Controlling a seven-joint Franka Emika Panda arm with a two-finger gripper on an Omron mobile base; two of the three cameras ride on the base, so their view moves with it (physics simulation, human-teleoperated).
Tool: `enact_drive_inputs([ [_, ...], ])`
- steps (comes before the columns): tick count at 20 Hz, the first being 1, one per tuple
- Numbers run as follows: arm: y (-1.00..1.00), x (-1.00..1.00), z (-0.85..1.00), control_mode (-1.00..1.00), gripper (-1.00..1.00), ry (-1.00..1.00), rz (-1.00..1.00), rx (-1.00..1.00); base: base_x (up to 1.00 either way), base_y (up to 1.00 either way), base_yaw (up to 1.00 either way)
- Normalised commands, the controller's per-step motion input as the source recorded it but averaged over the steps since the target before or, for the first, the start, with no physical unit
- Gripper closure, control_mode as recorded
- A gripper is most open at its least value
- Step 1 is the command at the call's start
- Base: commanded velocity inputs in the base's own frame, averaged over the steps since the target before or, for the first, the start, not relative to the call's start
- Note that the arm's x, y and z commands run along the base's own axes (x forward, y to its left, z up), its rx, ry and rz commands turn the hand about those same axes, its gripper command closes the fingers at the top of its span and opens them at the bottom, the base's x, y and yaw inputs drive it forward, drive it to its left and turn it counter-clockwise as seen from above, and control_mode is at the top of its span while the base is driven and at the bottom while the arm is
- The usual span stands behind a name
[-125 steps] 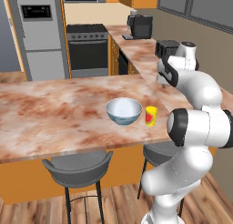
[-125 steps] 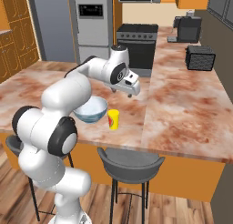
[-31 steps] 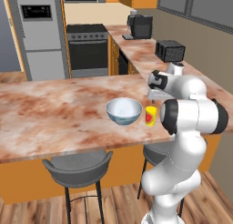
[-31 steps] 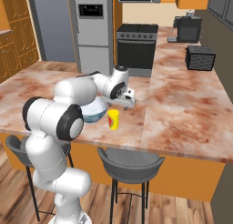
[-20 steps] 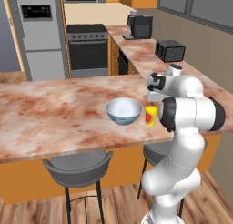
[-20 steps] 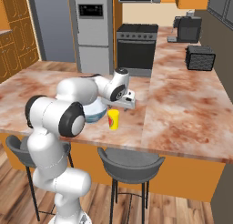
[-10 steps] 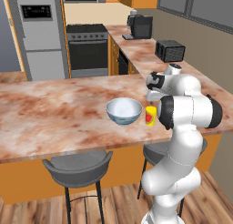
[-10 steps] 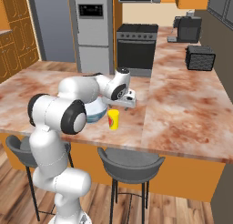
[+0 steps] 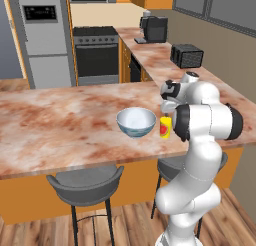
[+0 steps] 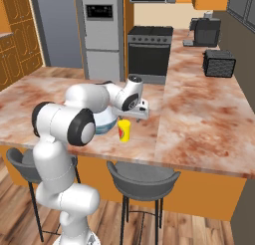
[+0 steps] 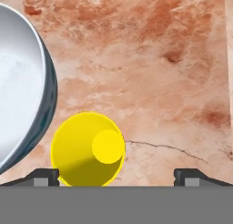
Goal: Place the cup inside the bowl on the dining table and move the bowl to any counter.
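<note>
Hand (image 10: 142,111) has dropped lower since 1.6 s ago, now just above cup (image 9: 165,127); jaws fully open, nothing held. Cup upright beside bowl (image 9: 136,122), near surface (image 9: 60,125) front edge. Grasp prob. next.

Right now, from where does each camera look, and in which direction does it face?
Left base view: behind the arm's left, facing forward and down over the dining table; the white arm rises at lower right, beside the cup and bowl.
Right base view: behind the arm's right, same direction; the arm rises at lower left.
Hand view: on the hand, looking straight down; the open gripper shows two fingertips at the bottom.
All views share the cup, bowl and marbled top.
</note>
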Motion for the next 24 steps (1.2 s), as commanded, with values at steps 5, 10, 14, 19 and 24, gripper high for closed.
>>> enact_drive_inputs([
  [5, 0.0, 0.0, -0.12, -1.0, -1.0, 0.0, 0.03, 0.0, 0.0, 0.0, 0.0],
  [10, 0.0, 0.0, -0.11, -1.0, -1.0, 0.0, 0.03, 0.0, 0.0, 0.0, 0.0],
  [14, 0.0, 0.01, -0.1, -1.0, -1.0, 0.0, 0.03, 0.0, 0.0, 0.0, 0.0],
  [19, 0.0, 0.0, -0.07, -1.0, -1.0, 0.0, 0.03, 0.0, 0.0, 0.0, 0.0],
  [24, 0.0, 0.0, -0.1, -1.0, -1.0, 0.0, 0.03, 0.0, 0.0, 0.0, 0.0],
])
